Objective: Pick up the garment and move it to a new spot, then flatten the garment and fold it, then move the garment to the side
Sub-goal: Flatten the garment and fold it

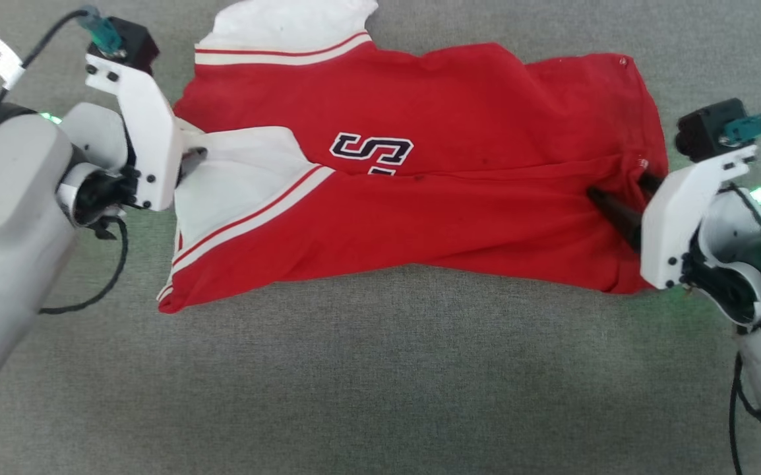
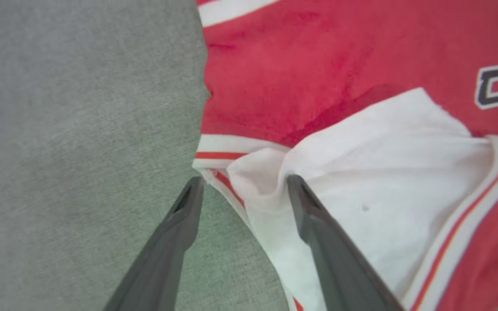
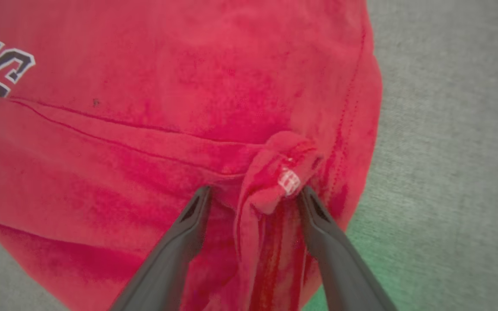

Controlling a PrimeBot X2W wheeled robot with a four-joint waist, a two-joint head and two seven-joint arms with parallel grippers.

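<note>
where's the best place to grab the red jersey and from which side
Grip the garment at its two ends: left pincer from the robot's left onto the bunched white sleeve edge, right pincer from the right onto the raised pucker at the red hem. Both spots likely stand up in folds a pincer can straddle; the middle lies flat on the grey surface.

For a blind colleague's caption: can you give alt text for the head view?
A red jersey T-shirt with white sleeves lies folded over on a grey fabric surface. The left gripper sits open at its sleeve end, the right gripper open at its hem end.
</note>
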